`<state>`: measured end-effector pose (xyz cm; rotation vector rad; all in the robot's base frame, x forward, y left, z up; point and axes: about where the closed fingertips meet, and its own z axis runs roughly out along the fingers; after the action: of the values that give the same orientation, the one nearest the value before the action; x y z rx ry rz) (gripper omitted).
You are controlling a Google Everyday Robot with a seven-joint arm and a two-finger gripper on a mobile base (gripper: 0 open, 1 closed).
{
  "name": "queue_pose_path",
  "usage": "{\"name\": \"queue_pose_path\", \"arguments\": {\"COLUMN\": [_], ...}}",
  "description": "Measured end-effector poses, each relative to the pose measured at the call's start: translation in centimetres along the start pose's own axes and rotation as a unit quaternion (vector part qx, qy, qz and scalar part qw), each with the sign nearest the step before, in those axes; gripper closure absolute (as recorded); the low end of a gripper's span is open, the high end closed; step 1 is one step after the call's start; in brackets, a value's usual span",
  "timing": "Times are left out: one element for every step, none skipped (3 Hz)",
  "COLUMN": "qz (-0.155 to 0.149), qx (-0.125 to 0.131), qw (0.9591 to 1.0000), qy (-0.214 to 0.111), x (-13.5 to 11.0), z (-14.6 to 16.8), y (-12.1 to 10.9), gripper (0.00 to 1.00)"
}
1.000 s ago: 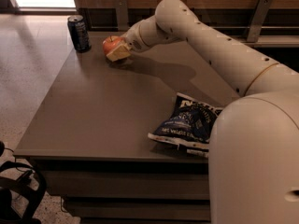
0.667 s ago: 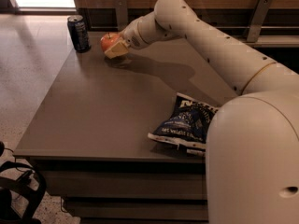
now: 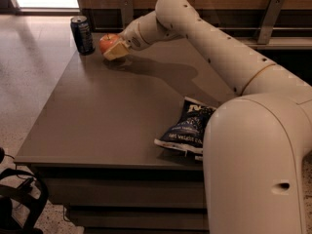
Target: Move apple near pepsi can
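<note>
Closeness is the whole game here, and the apple (image 3: pixel 107 42) sits just to the right of the pepsi can (image 3: pixel 82 34), a narrow gap away and not touching it. The claw (image 3: pixel 113 48) is on the side of the apple facing away from the can. It is closed on the fruit, with one pale pad pressed to the apple's near flank. Gripping from that side looks deliberate, since it leaves the can-side of the apple bare and lets the fruit go in close without the claw knocking the can.

The can stands upright at the far left corner of the table (image 3: pixel 112 116). That explains the arm (image 3: pixel 204 38) being stretched long and low across the top to reach it.

A shadow lies under the apple, on the side away from the can. I can't say for sure whether the fruit rests on the table or hangs just above it.

By my reading the carry is as good as done, and what's left is to set the apple down and let go. The danger is plain: a round apple can roll, and a light can tips easily if the claw swings toward it while opening.

Well away from the can, toward the near right edge, a dark blue chip bag (image 3: pixel 187 128) lies flat and plays no part in this.
</note>
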<state>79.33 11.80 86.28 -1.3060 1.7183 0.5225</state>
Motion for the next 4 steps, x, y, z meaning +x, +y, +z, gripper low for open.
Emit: {"name": "queue_pose_path", "arguments": {"qz": [0.005,0.011,0.011,0.011], "qx": [-0.009,-0.014,-0.016,-0.019], "qw": [0.9999,0.9998,0.9998,0.9997], "qy": [0.003,0.01,0.01,0.01], "x": [0.3,0.8,0.9,0.9], "z": [0.9,1.8,2.1,2.4], "y": [0.3,0.5,0.7,0.9], "gripper": [1.0,1.0,0.82,0.6]}}
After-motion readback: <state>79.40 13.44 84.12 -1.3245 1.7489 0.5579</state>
